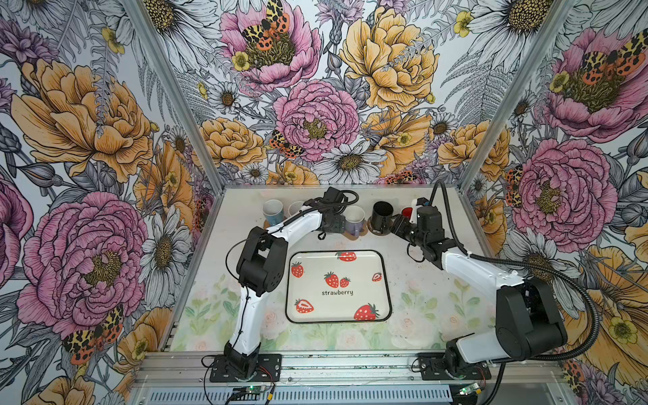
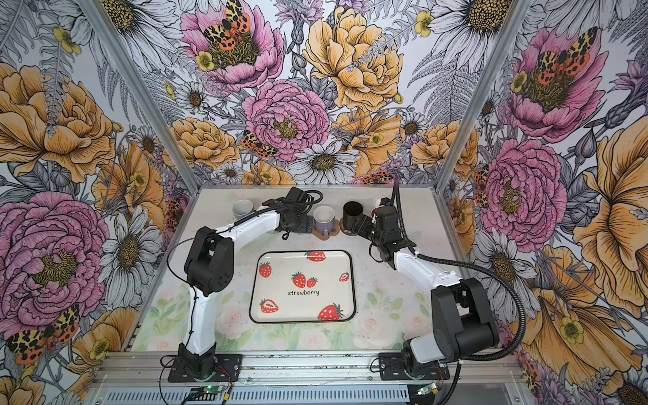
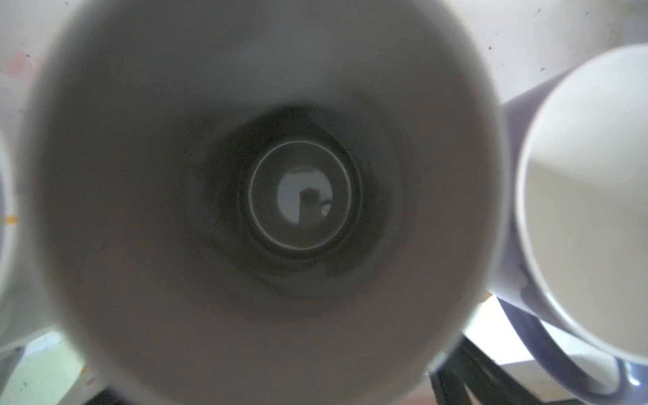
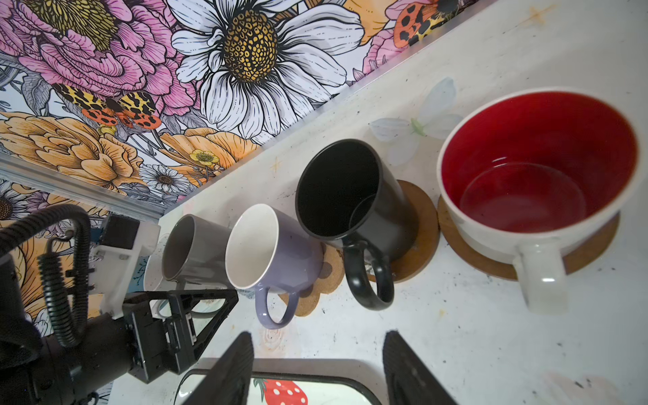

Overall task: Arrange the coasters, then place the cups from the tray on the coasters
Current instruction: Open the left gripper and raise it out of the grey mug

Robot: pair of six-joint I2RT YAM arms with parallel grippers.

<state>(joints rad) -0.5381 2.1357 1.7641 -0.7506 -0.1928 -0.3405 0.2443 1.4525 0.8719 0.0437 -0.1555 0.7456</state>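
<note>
— Floral wallpaper (image 1: 315, 105) of big peonies, daisies and spotted moths covers all three walls, and the table (image 1: 438, 287) is a whitish, speckled sheet printed with faint pastel blossoms. How do the fingers stand?

— The right gripper (image 4: 319, 336) has its two black fingers well apart with nothing between them. It hangs over bare table between the tray (image 1: 350, 308) and the row of cups. The left gripper (image 4: 210, 301) sits at the handle side of the grey mug (image 4: 196, 245). Its fingers are spread wide. Its wrist camera looks straight down into that mug.

— And beyond them?

— The cups line the far edge, upright. Just beside the grey one is the lavender mug (image 4: 280, 252), white inside, on the cork-like tan paw-shaped coaster (image 4: 331, 270). Next comes the glossy black mug (image 4: 354, 196) on a brown disc (image 4: 422, 238), then the wide white mug with red interior (image 4: 536, 168) on the second brown disc (image 4: 466, 252). In both top views the light blue mug (image 1: 272, 209) stands at the left end on the tan rattan round (image 1: 266, 224).

— What blocks the view?

— From above, the left arm (image 1: 298, 224) hides the grey mug and most of the white mug (image 1: 295, 207), and the right arm (image 1: 426, 224) covers most of the red-lined one. The tray lies near the table's middle, apart from the cups. It is glossy white with a thin black rim and red strawberries.
</note>
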